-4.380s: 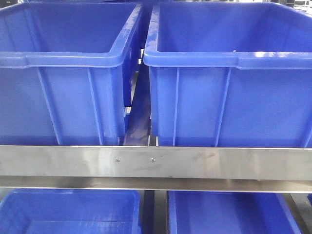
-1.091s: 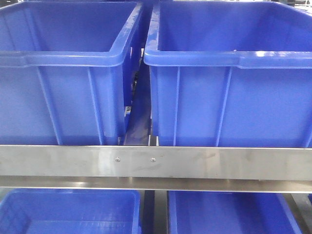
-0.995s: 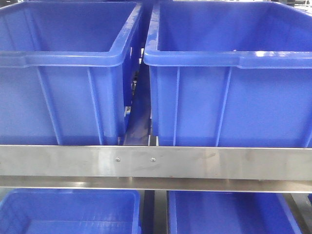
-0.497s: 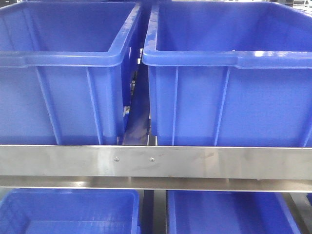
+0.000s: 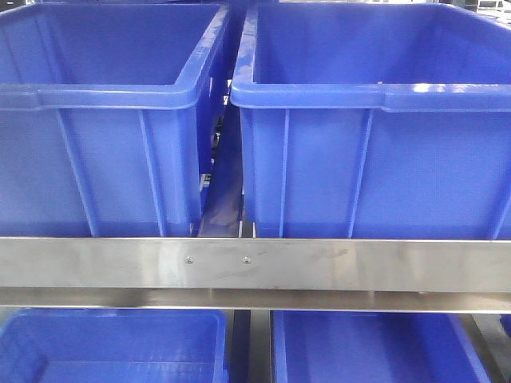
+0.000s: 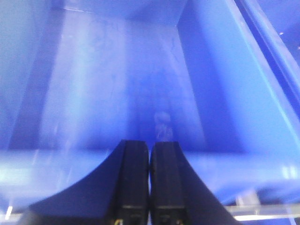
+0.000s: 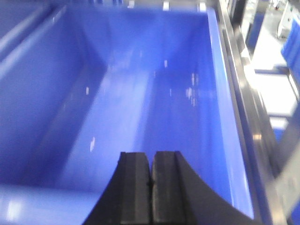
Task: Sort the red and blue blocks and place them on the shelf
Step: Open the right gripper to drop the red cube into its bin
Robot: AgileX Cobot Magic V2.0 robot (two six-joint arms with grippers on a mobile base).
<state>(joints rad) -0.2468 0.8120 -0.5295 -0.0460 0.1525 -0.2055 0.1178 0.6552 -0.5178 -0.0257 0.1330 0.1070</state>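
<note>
Slightly leftward and higher is how the 2 upper bins and the rail screws now sit in my front view against 4.4 s ago, so I judge my base or camera has shifted a little; nothing on the shelf (image 5: 335, 263) itself looks rearranged.

My left gripper (image 6: 150, 154) has its jaws pressed together with nothing between them, hanging over the near rim of a blue bin (image 6: 117, 84). My right gripper (image 7: 151, 168) is likewise closed and empty, looking down into another blue bin (image 7: 140, 93).

I see no red or blue block in any view. The left bin's floor carries a pale smudge near the jaws, too blurred for me to name; the right bin's floor shows only glints. The front view shows neither arm, and the 2 lower bins (image 5: 112, 343) are cut off by the frame.

With both grippers empty above the bins, I judge I am either past a drop or between pickups. I cannot confirm any block is placed, so the sorting remains unverified.
</note>
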